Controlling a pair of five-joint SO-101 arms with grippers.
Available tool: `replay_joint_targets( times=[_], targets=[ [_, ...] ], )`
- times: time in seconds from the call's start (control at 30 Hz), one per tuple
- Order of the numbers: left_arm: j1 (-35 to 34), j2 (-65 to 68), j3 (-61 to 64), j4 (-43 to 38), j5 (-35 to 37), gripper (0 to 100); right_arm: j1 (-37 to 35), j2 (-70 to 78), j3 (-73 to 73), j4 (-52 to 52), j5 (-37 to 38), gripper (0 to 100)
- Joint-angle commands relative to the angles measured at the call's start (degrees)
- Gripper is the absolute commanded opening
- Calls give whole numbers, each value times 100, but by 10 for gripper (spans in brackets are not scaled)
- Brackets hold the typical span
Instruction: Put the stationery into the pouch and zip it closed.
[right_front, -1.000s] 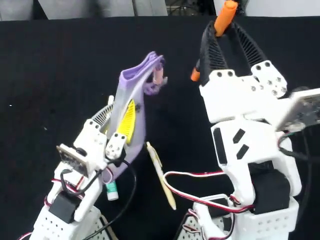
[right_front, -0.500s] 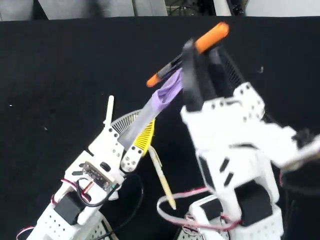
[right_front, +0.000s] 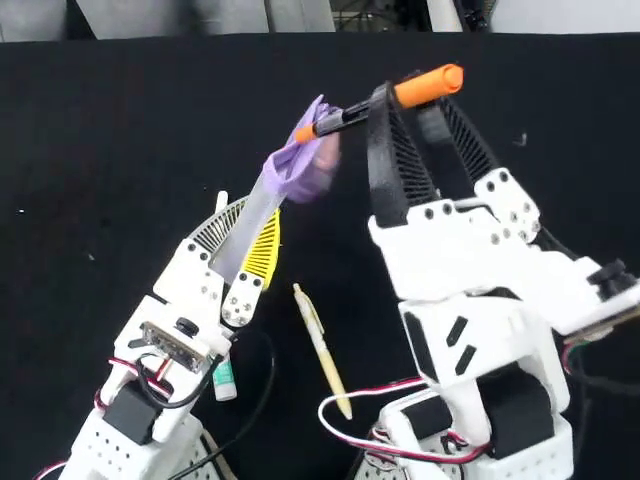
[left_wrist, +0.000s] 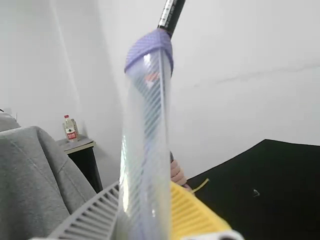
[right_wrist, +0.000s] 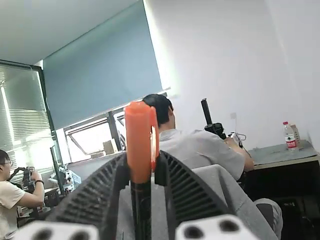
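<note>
Marker (right_front: 425, 85) tip swung onto the pouch (right_front: 285, 175) mouth, upper centre. Right end effector (right_front: 408, 100) clamped on marker, left end effector (right_front: 243, 232) clamped on pouch's lower end. Pouch looks floppy, so hold nearer the mouth. Marker rigid, probably slick. Pen (right_front: 320, 345) on bench (right_front: 100, 120).

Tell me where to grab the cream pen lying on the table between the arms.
Take the pen at mid-barrel, coming straight down from above, jaws closing across its narrow width: it lies flat on the black table, so only its top and sides look reachable.
</note>
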Motion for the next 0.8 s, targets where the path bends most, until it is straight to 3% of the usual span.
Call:
replay_joint_targets(
  times=[0.0, 0.47, 0.77],
  targets=[
    [-13, -70, -75, -185, -35, 28, 70, 84, -312, 35, 79, 11],
    [-31, -70, -84, -185, -35, 28, 26, 92, -1077, 1116, -325, 11],
    [-13, -70, -154, -281, -35, 28, -914, 1174, -1103, 1284, -158, 11]
  ],
)
